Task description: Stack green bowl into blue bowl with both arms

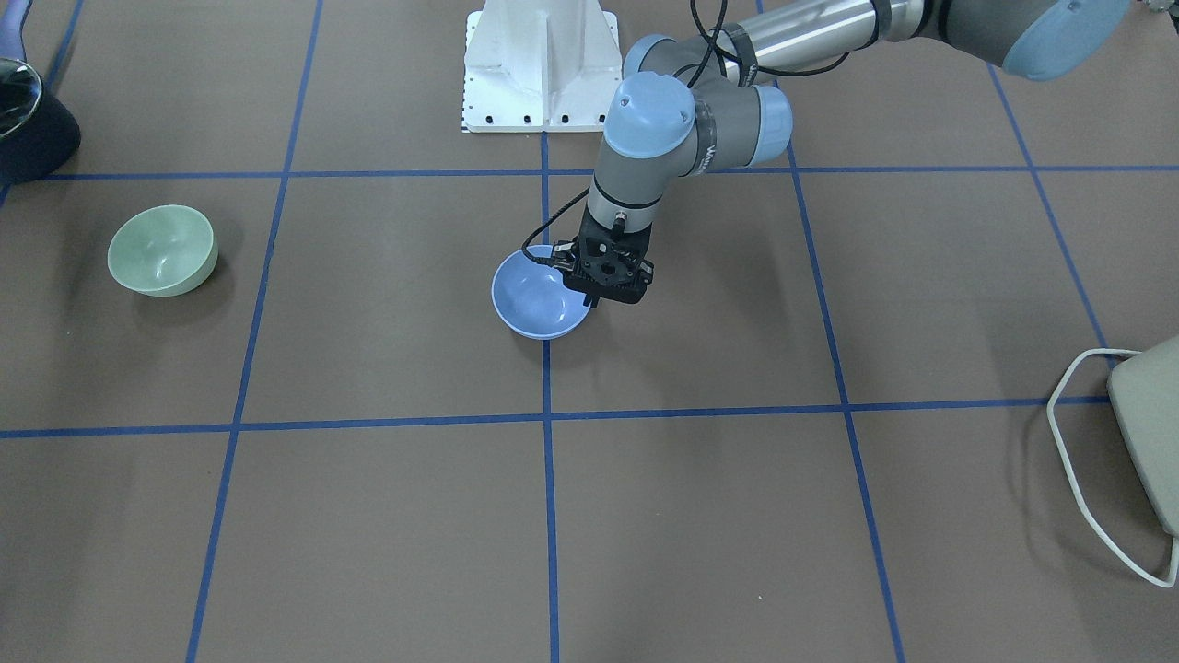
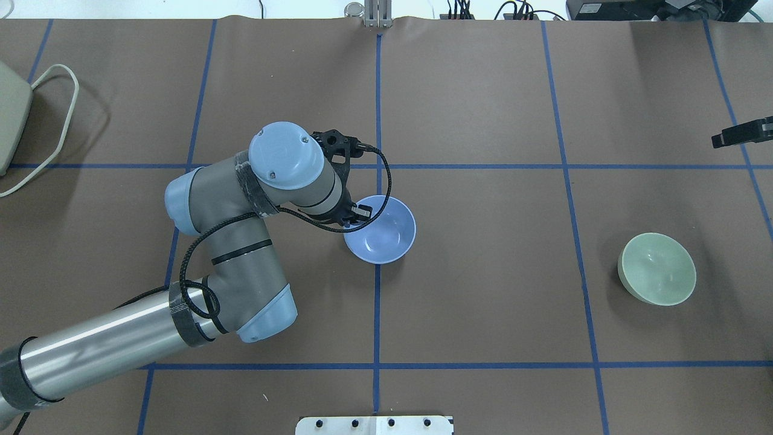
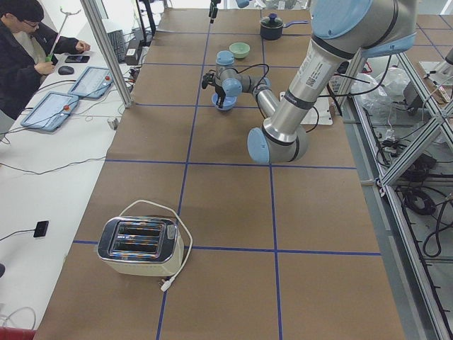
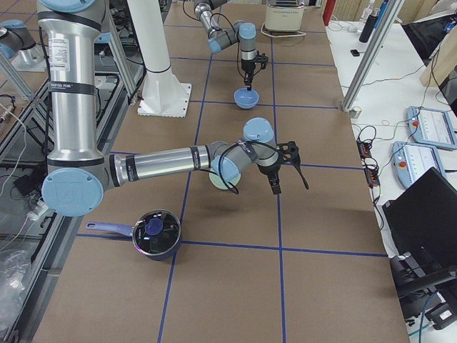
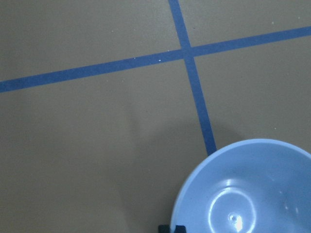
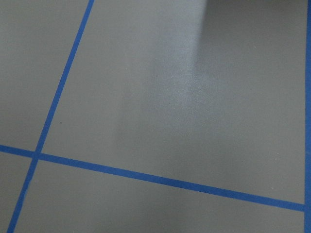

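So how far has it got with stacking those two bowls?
Nothing is stacked yet. The left gripper is at the rim of the blue bowl; whether it grips is unclear. The green bowl sits alone, untouched, and the right gripper is away from it. Moving green into blue remains.

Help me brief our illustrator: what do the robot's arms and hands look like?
Both the left arm and right arm are silver-grey tubes with grey joints, light blue caps, black tape bands and a white label. A black cable loops to each wrist. The left hand and right hand are black, two-fingered.
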Motion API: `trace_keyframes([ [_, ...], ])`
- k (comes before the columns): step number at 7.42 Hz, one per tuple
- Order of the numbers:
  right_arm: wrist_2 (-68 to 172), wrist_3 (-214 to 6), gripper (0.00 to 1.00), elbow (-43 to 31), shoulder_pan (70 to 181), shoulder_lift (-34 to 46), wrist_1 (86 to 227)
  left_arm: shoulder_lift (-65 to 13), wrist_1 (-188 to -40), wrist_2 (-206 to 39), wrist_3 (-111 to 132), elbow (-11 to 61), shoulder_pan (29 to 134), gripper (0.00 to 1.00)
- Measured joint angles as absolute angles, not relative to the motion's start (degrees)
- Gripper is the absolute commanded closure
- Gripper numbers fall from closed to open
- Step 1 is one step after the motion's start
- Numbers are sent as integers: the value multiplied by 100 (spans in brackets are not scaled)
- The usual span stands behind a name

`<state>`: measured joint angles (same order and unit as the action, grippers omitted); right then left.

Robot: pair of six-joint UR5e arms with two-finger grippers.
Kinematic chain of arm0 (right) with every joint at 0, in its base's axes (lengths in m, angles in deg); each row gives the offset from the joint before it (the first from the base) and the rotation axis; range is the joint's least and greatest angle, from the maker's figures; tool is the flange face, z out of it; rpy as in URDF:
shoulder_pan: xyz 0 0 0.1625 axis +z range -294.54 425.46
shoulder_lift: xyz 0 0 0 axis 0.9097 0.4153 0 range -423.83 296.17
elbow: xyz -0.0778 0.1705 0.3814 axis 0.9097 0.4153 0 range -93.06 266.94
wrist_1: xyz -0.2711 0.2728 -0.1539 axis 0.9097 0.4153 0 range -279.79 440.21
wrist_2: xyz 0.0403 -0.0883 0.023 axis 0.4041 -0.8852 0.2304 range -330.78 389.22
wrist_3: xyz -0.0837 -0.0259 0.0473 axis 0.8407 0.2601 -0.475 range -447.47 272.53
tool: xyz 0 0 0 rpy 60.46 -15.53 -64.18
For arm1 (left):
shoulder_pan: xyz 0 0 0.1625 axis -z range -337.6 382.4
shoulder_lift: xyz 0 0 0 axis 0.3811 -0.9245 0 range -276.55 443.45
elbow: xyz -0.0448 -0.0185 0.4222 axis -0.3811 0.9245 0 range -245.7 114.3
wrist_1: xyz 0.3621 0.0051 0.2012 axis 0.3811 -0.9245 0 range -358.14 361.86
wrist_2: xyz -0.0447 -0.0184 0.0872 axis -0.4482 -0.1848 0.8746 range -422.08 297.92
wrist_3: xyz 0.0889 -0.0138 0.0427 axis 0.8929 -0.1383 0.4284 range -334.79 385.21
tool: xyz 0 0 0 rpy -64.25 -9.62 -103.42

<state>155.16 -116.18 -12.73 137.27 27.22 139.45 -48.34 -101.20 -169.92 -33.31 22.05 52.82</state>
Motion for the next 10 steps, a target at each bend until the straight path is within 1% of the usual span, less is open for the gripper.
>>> trace_keyframes([
  [1,15516,-11622,0,-1277,13727,2722,13945,-4827,-10164,-16993,-3329,2219,5282,2],
  [3,15528,-11628,0,-1289,13724,2720,13945,-4779,-10198,-17014,-3302,2452,5393,2],
  [5,15577,-11637,0,-1325,13714,2715,13947,-4414,-9983,-17293,-3184,3019,5799,2],
  [7,15710,-11964,0,-1550,13654,2743,13958,-3846,-9349,-17793,-2304,3731,6518,2],
  [8,15747,-12229,0,-1752,13546,2808,13963,-3502,-8899,-17965,-1483,4073,6995,2],
  [10,15720,-12644,0,-2125,13234,2975,13970,-2772,-8440,-18245,395,4309,8176,2],
])
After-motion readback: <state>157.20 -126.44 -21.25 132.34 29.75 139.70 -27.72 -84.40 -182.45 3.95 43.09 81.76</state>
